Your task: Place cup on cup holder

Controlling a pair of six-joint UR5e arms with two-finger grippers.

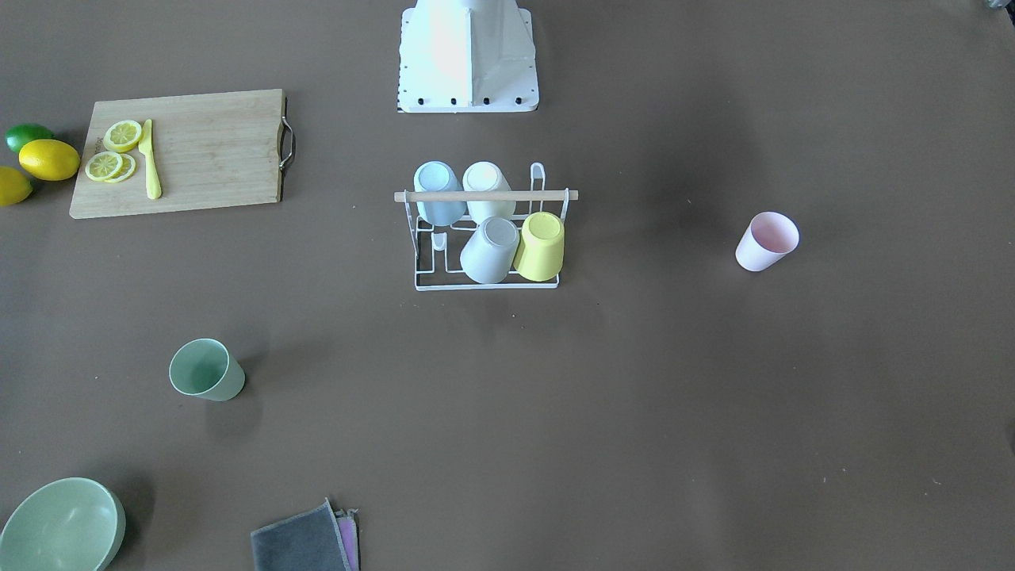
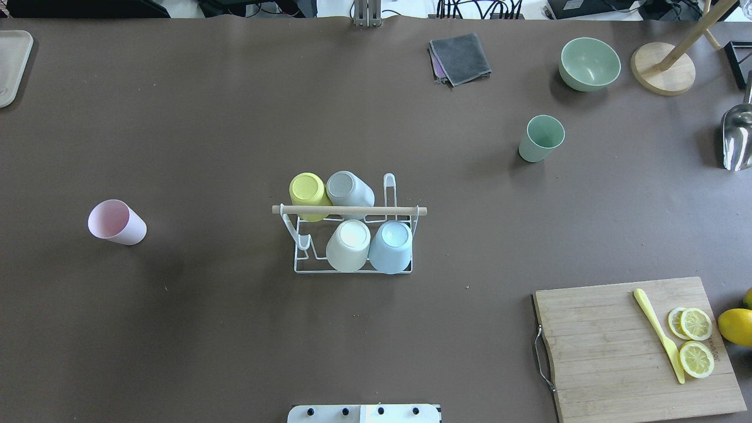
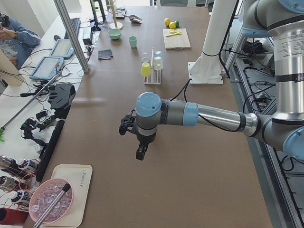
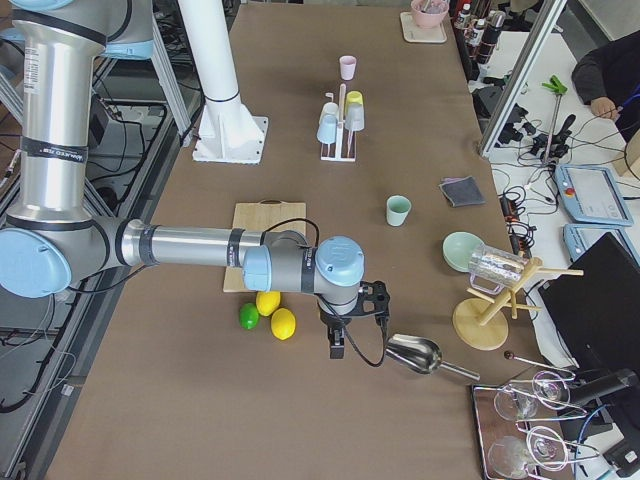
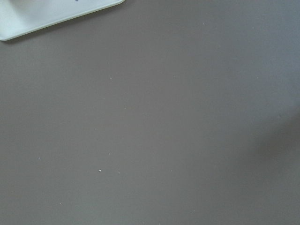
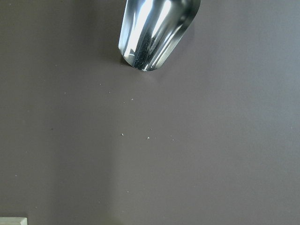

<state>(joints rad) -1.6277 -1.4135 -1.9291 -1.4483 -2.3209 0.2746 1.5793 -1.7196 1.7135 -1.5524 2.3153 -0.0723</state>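
Jaws can't be judged on left gripper or right gripper, so take the upright pale pink plastic cup, well left of the mid-table white wire cup holder with wooden rod, by its wall and invert it over a bare prong; no legible writing.

The right gripper was seen between a shiny metal scoop and a yellow oval lemon, well apart from the white wire cup holder.
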